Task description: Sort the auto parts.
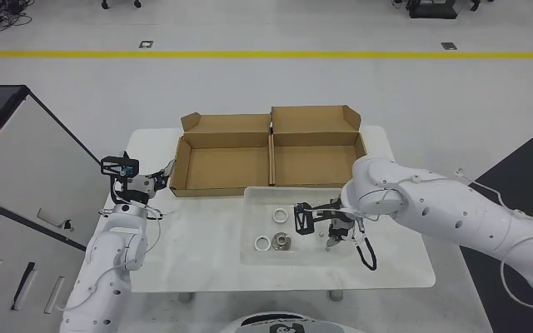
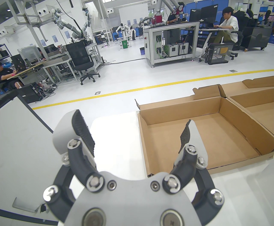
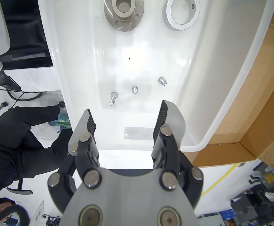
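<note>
A white tray (image 1: 316,252) in the middle of the table holds two pale rings (image 1: 280,216) (image 1: 262,244) and a metal flange (image 1: 281,242). My right gripper (image 1: 298,219) hovers open over the tray with nothing between its fingers. In the right wrist view, that gripper (image 3: 126,109) is just short of three small bolts (image 3: 113,98) (image 3: 134,89) (image 3: 162,81); the flange (image 3: 111,17) and a ring (image 3: 182,26) lie farther along the tray (image 3: 149,53). My left gripper (image 1: 164,177) (image 2: 132,117) is open and empty beside the left box's near corner.
Two open cardboard boxes (image 1: 225,166) (image 1: 312,165) stand side by side behind the tray, both with bare floors (image 2: 214,137) (image 2: 256,102). A grey panel (image 1: 42,158) stands left of the table. Bare tabletop (image 1: 208,241) lies left of the tray.
</note>
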Available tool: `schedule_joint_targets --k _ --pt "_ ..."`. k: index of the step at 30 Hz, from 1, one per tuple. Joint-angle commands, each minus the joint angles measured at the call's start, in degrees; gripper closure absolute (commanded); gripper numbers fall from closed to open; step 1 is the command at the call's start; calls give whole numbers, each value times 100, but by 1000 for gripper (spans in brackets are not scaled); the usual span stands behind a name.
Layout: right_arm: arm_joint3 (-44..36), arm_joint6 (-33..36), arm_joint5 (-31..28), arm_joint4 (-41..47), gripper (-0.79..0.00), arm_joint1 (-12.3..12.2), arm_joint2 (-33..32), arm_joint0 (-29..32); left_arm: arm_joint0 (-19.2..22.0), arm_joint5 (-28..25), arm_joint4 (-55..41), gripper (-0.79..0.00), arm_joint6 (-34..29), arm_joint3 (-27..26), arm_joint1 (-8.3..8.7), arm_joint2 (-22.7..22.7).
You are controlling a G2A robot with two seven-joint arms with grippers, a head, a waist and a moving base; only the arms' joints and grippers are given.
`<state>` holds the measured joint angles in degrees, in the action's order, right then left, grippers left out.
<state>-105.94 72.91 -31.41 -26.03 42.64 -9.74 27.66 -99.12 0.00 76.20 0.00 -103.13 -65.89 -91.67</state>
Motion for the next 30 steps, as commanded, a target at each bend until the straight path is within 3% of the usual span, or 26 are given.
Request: schedule_joint_targets --k 1,11,30 --pt "-4 19 18 -14 -449 8 0 25 0 0 0 -785 0 0 0 0" --pt "-10 172 170 -60 -391 79 0 196 0 0 0 -785 0 0 0 0" --pt "-148 448 445 -31 -391 37 0 367 0 0 0 -785 0 0 0 0"
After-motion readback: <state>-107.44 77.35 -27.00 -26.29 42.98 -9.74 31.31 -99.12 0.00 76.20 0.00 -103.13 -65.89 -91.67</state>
